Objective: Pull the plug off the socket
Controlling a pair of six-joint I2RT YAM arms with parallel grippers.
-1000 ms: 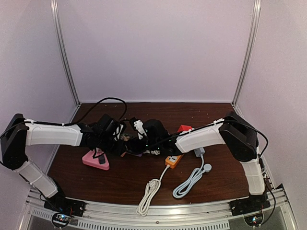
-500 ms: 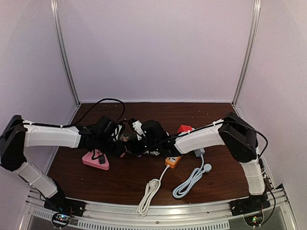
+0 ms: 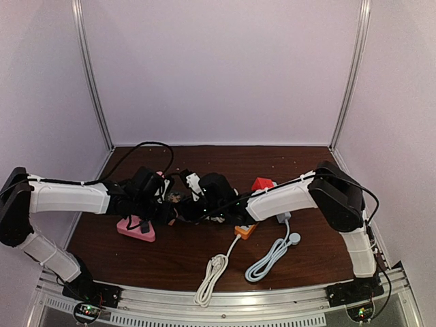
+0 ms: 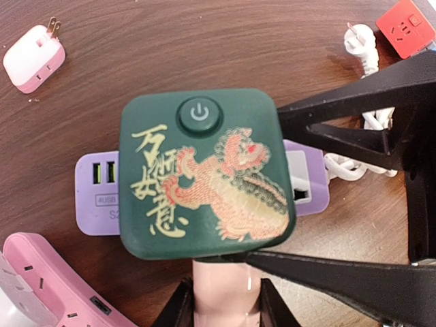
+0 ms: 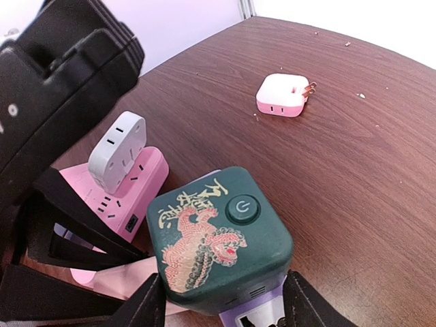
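Observation:
A dark green cube plug (image 4: 204, 174) with a dragon print and a power button is held in the air above a short purple power strip (image 4: 95, 194). Both also show in the right wrist view, the cube (image 5: 218, 238) above the strip (image 5: 255, 317). My left gripper (image 4: 221, 306) is shut on a glossy pink piece (image 4: 221, 289) that sticks out from under the cube. My right gripper (image 5: 225, 310) straddles the cube's base, its fingers (image 4: 354, 133) tight against the cube's sides. In the top view the two grippers, left (image 3: 165, 204) and right (image 3: 194, 208), meet and hide the cube.
A pink triangular socket block (image 3: 135, 229) with a white adapter (image 5: 117, 151) lies close on the left. A small pink-white adapter (image 4: 34, 59), a red socket (image 3: 262, 184), an orange strip (image 3: 246, 229) and two coiled white cables (image 3: 211, 272) lie around.
Both grippers have shifted slightly left and toward the front together, still holding. The left arm's elbow has moved a little left.

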